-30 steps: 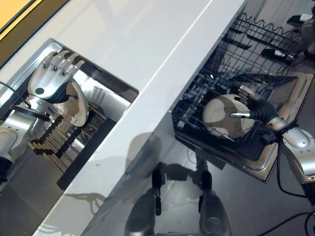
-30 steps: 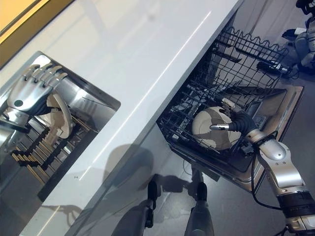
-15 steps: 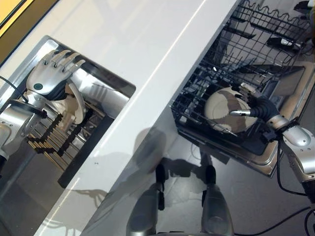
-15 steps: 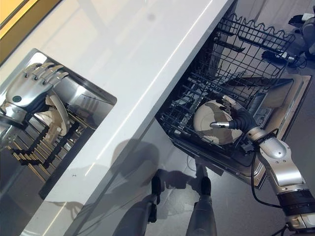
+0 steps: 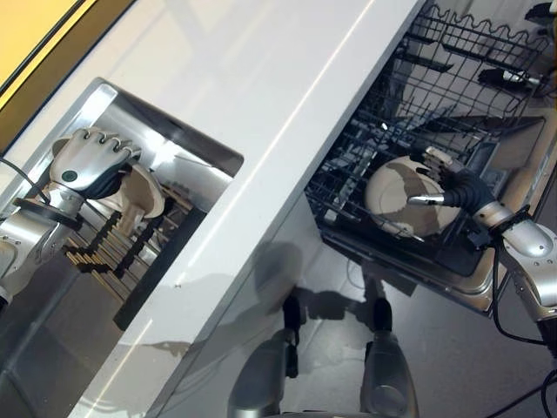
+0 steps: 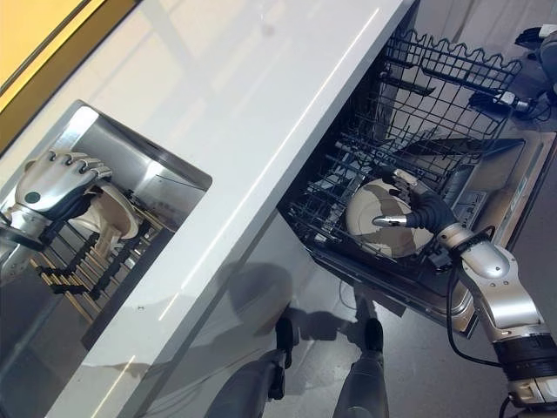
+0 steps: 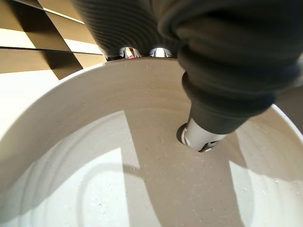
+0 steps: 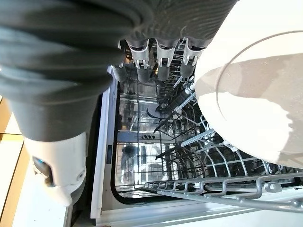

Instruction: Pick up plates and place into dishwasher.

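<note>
In the sink (image 5: 101,94), my left hand (image 5: 85,162) has its fingers curled over the top rim of a beige plate (image 5: 142,192) standing on edge in a dark slatted rack (image 5: 103,251). The left wrist view has this plate (image 7: 118,179) close up with my thumb (image 7: 201,137) pressed on its face. A second beige plate (image 5: 396,193) leans in the dishwasher's lower wire basket (image 5: 348,187). My right hand (image 5: 454,185) is beside that plate, thumb across its face. In the right wrist view the fingers (image 8: 162,56) sit by the plate's (image 8: 255,104) rim, thumb apart.
A long white counter (image 5: 261,87) runs between the sink and the pulled-out dishwasher basket. The dishwasher door (image 5: 513,170) lies open beneath the basket. Upright wire tines (image 8: 203,137) stand around the plate, with the dishwasher's steel tub (image 8: 137,142) beyond.
My left hand's fingers, straight and raised before, have curled down over the plate's rim in the sink. The right hand stays by its plate. The camera has shifted slightly.
</note>
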You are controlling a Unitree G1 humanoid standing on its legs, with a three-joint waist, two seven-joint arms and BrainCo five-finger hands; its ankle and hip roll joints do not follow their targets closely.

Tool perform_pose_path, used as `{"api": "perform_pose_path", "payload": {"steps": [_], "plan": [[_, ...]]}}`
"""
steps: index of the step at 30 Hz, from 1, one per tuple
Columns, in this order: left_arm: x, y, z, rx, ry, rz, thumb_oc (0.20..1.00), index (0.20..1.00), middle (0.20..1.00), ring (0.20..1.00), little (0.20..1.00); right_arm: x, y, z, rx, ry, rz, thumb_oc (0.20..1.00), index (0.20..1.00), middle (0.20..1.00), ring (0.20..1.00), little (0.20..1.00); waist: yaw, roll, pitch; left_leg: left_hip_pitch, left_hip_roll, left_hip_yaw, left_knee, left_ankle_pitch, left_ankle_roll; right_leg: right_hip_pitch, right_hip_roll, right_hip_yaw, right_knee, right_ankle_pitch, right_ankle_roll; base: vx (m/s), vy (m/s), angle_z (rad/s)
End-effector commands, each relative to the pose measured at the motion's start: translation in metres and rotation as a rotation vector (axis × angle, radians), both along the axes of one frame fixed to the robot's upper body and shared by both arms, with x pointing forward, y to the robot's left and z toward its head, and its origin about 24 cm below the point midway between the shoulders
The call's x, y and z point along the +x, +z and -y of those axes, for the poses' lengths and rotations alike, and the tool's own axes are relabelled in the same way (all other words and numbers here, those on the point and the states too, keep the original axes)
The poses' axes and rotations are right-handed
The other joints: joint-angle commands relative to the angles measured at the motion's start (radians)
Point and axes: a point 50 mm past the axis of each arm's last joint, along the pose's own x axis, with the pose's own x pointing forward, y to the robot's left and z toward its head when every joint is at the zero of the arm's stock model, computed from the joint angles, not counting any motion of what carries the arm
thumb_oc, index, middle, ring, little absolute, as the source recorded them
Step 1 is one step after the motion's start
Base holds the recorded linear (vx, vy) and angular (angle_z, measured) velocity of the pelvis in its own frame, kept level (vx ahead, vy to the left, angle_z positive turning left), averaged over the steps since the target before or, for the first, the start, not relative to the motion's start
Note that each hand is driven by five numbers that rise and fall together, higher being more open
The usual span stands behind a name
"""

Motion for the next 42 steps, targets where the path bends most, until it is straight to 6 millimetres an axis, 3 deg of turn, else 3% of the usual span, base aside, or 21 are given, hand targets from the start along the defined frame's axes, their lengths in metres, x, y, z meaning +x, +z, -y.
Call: {"api": "perform_pose_path", "payload": {"steps": [1,7,16,25,33,42], "plan": [[-0.007,-0.011,-0.017,-0.059,0.076,-0.015,0.2,0.2,0.2,0.2,0.2,-0.003,0.031,0.001,0.035,0.013,0.137,1.0,1.0,1.0,1.0,1.0,0.032,-0.064,-0.048,-0.025,-0.051,-0.03,0.052,-0.064,0.042,-0.026,-0.044,-0.032,0.093,-0.043,0.001,0.0,0.0,0.0],[-0.01,-0.007,-0.023,-0.052,0.099,0.032,0.2,0.2,0.2,0.2,0.2,-0.004,0.029,0.001,0.046,0.013,0.139,1.0,1.0,1.0,1.0,1.0,0.039,-0.066,-0.052,-0.022,-0.048,-0.036,0.046,-0.06,0.041,-0.025,-0.045,-0.041,0.093,-0.043,0.002,0.0,0.0,0.0],[-0.034,0.003,-0.061,-0.094,0.316,0.516,0.2,0.2,0.2,0.2,0.2,-0.003,0.025,-0.005,0.07,0.005,0.147,1.0,1.0,1.0,1.0,1.0,0.052,-0.086,-0.056,-0.036,-0.044,-0.053,0.045,-0.056,0.038,-0.043,-0.039,-0.053,0.1,-0.045,-0.003,-0.01,-0.005,-0.01],[-0.024,0.002,-0.059,-0.303,0.417,0.743,0.2,0.2,0.2,0.2,0.2,0.001,0.03,-0.023,0.112,0.02,0.201,1.0,1.0,1.0,1.0,1.0,0.048,-0.135,-0.031,-0.085,-0.026,-0.057,0.041,-0.04,0.036,-0.098,-0.007,-0.049,0.104,-0.034,-0.008,-0.07,-0.046,-0.01],[-0.027,0.013,-0.059,-0.496,0.423,0.932,0.2,0.2,0.2,0.2,0.2,-0.006,0.023,-0.027,0.147,0.027,0.218,1.0,1.0,1.0,1.0,1.0,0.044,-0.155,-0.03,-0.089,-0.02,-0.06,0.032,-0.037,0.04,-0.109,0.008,-0.05,0.104,-0.032,-0.006,-0.02,-0.014,-0.02],[-0.033,0.025,-0.054,-0.739,0.299,1.105,0.2,0.2,0.2,0.2,0.2,-0.012,0.015,-0.03,0.198,0.025,0.241,1.0,1.0,1.0,1.0,1.0,0.055,-0.186,-0.055,-0.072,-0.01,-0.063,0.016,-0.043,0.041,-0.089,0.023,-0.061,0.096,-0.038,-0.006,-0.01,-0.049,-0.01]]}}
